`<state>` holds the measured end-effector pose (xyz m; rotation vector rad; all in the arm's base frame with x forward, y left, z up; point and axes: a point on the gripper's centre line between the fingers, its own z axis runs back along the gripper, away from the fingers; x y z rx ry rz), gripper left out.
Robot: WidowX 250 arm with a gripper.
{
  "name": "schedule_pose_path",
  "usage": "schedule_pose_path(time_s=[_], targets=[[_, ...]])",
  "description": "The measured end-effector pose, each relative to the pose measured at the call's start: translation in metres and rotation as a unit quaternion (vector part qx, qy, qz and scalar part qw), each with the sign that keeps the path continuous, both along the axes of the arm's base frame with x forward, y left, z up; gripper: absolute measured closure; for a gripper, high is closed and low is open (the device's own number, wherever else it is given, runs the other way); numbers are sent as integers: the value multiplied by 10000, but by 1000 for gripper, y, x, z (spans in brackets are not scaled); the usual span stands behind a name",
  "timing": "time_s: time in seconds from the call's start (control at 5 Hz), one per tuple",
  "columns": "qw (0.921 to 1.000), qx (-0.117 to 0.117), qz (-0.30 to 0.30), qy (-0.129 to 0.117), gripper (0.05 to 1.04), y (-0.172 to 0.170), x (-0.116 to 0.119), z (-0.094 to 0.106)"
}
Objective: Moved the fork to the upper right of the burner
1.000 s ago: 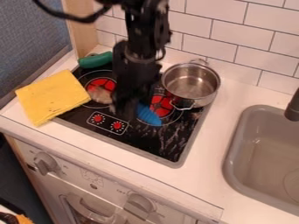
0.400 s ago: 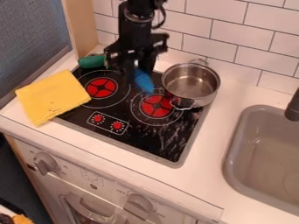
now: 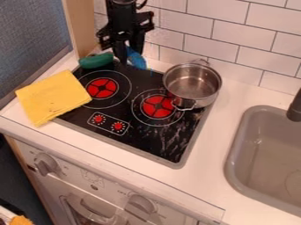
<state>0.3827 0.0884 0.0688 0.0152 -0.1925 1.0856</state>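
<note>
The black gripper [image 3: 129, 53] hangs over the back edge of the stove, its fingers shut on the blue fork [image 3: 136, 59]. The fork slants down to the right from between the fingers, and its upper part is partly hidden by them. It lies above and to the right of the left burner [image 3: 102, 88] in the view, and beyond the right burner [image 3: 157, 107]. Whether the fork touches the surface below, I cannot tell.
A metal pot [image 3: 192, 85] stands at the stove's back right, partly over the right burner. Left of the gripper is a green object [image 3: 96, 60]. A yellow cloth [image 3: 53, 97] overlaps the stove's left edge. The sink [image 3: 267, 154] is at the right, and a tiled wall rises behind.
The gripper has travelled from the middle of the stove to its back edge, carrying the blue fork up and left in the view. Both burners are now uncovered by the arm.
</note>
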Motion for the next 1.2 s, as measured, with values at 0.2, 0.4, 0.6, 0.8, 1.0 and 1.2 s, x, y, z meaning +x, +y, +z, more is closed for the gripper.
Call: schedule_pose_path(time_s=[0.2, 0.4, 0.6, 0.8, 1.0, 1.2], targets=[[9997, -57, 73, 229, 668, 4, 4, -23], [9991, -90, 57, 404, 668, -3, 9, -40], [9981, -53, -201, 580, 669, -19, 20, -56], [9977, 81, -209, 638, 669, -28, 26, -57], [9978, 87, -132, 647, 562, -36, 30, -58], [9979, 83, 17, 635, 281, -43, 30, -60]])
